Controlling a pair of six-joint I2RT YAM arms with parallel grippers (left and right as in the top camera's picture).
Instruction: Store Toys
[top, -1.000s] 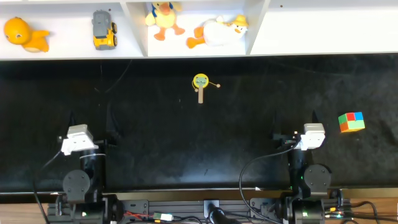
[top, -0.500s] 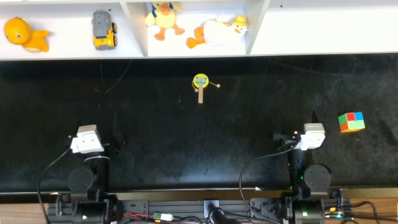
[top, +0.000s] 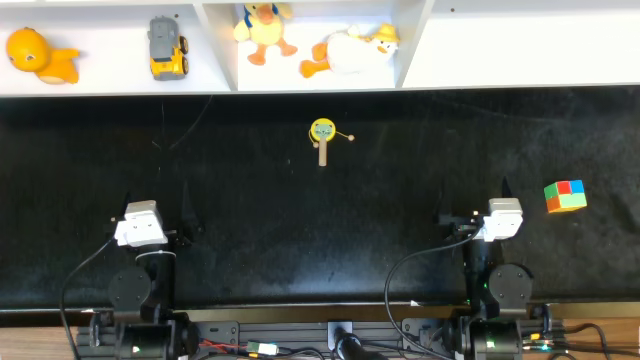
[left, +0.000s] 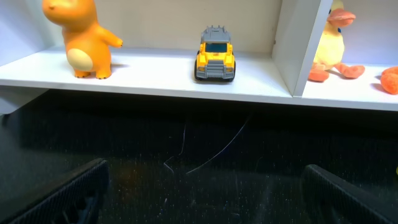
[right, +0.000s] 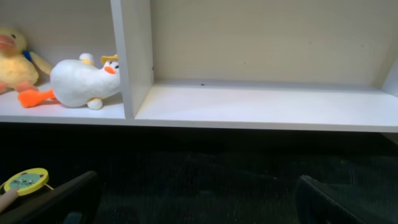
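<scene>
Left gripper (left: 204, 199) and right gripper (right: 199, 202) both gape wide, holding nothing. From above, a colour cube (top: 565, 196) lies on the black table (top: 250, 200) right of the right arm; the right wrist camera catches the rattle (right: 25, 181) (yellow face, wooden handle) before the shelf (right: 249, 106).

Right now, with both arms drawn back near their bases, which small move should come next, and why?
Probably the right gripper should reach toward the colour cube: it lies on the table nearest that arm, not yet on the shelf, and that gripper is open.
</scene>
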